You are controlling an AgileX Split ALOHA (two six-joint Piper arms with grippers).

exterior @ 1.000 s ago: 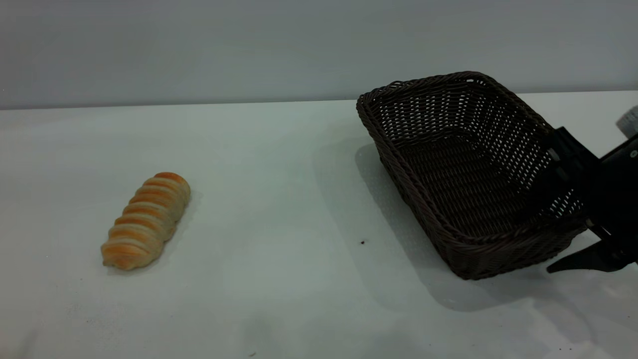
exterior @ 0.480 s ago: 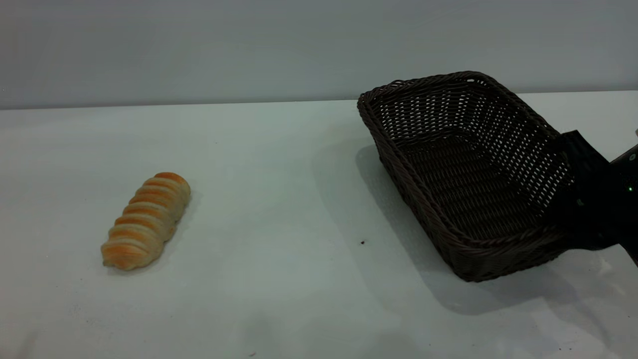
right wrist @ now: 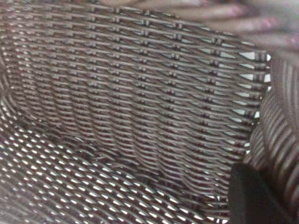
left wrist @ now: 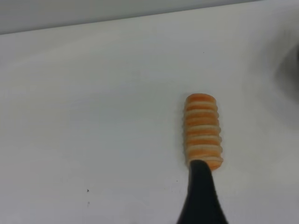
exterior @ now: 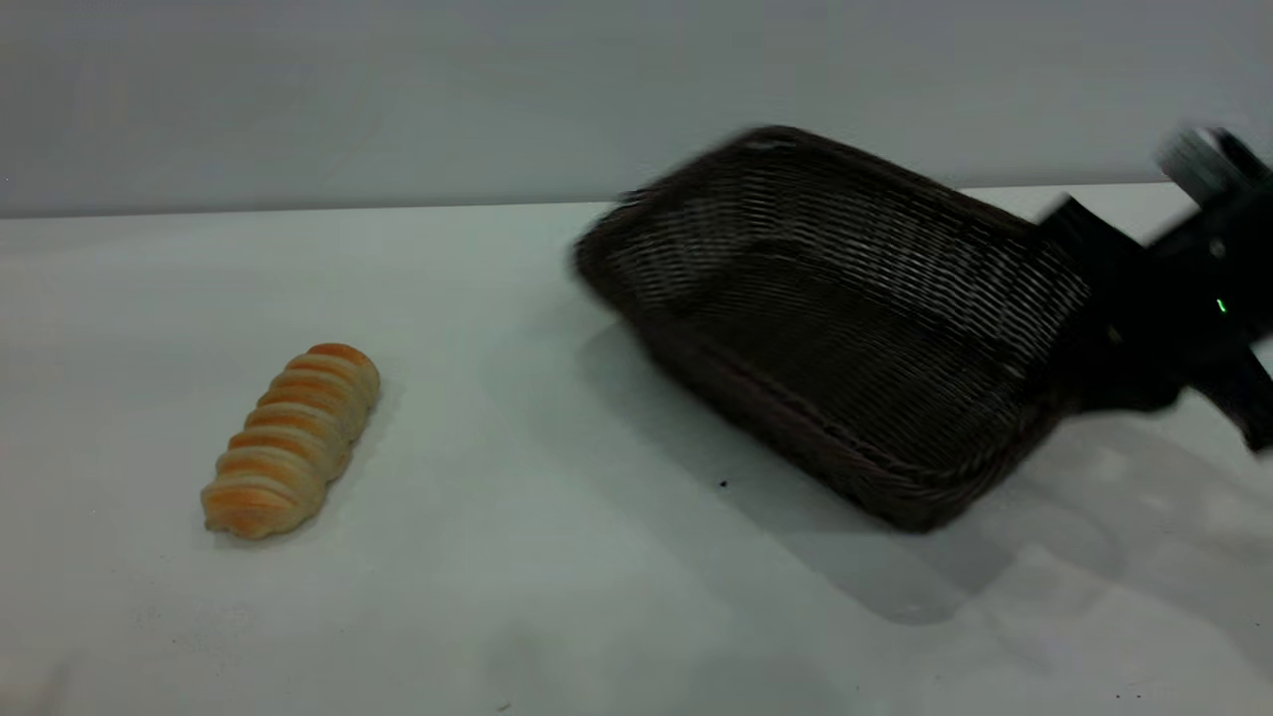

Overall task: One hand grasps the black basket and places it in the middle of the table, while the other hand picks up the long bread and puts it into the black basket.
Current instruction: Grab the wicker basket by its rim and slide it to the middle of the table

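Note:
The black basket (exterior: 825, 318) hangs tilted above the table (exterior: 517, 577), right of centre, its left end raised. My right gripper (exterior: 1089, 343) is shut on the basket's right end wall. In the right wrist view the basket weave (right wrist: 131, 107) fills the picture, and one dark fingertip (right wrist: 252, 196) lies against the wall. The long bread (exterior: 291, 440) lies on the table at the left, apart from the basket. It also shows in the left wrist view (left wrist: 202, 131), where my left gripper (left wrist: 202, 196) sits just short of its near end. The left gripper is out of the exterior view.
A few tiny dark specks (exterior: 723, 484) lie on the table below the basket. A plain grey wall (exterior: 398, 99) runs along the table's far edge. Bare tabletop (exterior: 497, 328) lies between the bread and the basket.
The right gripper closed on the basket's right wall, then lifted and swung it to the left, tilting it. The bread has not moved.

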